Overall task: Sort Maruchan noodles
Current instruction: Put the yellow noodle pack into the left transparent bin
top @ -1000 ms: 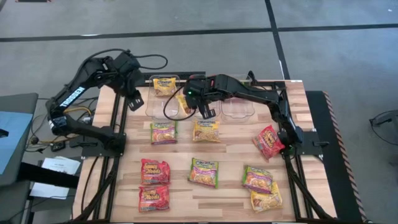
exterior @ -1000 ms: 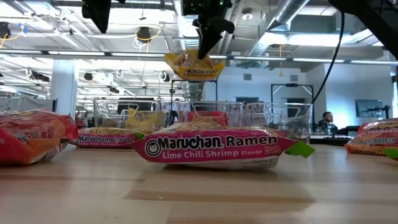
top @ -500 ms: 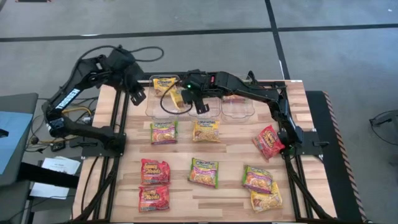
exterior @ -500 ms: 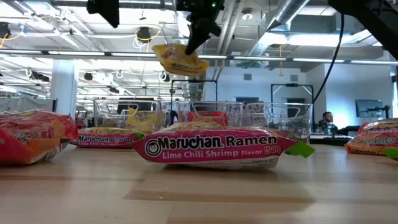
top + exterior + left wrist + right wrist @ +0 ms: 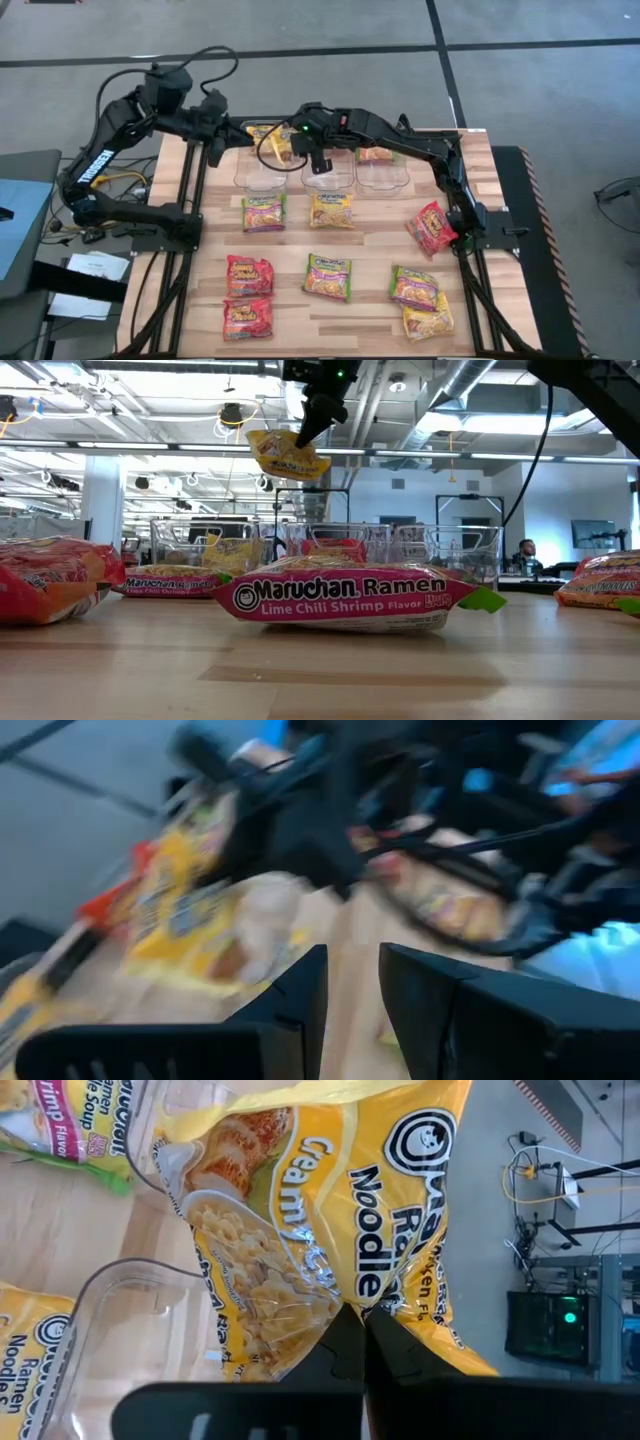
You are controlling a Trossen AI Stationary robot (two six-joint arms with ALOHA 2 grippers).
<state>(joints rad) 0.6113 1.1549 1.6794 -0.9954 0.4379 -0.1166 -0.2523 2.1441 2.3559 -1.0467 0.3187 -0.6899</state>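
My right gripper (image 5: pixel 303 434) is shut on a yellow Maruchan noodle packet (image 5: pixel 280 147), which it carries high above the left (image 5: pixel 258 172) of three clear bins at the table's far side. A yellow packet (image 5: pixel 262 130) lies in that bin and a red one (image 5: pixel 376 154) in the right bin (image 5: pixel 386 170). Several red, green and yellow packets (image 5: pixel 328 275) lie flat on the table. My left gripper (image 5: pixel 352 988) stands open at the far left, near the left bin, with nothing between its fingers. My right gripper pinches one edge of the yellow packet (image 5: pixel 352 1298), about midway along it, between its two fingers (image 5: pixel 345 1342). The fingers slant down from above and from the table's right. The packet (image 5: pixel 285 455) hangs tilted below them, clear of the bins.
The middle bin (image 5: pixel 327 175) stands between the other two. A lime chili shrimp packet (image 5: pixel 345 598) lies close to the low camera, with red packets (image 5: pixel 50 575) at either side. The table's wooden near part (image 5: pixel 340 335) lies bare between the packets.
My right gripper has carried the yellow packet from over the middle bin toward the table's left and far edge, and the packet has swung and tipped under it. My left gripper has risen and tipped up from pointing downward, leaving the low view.
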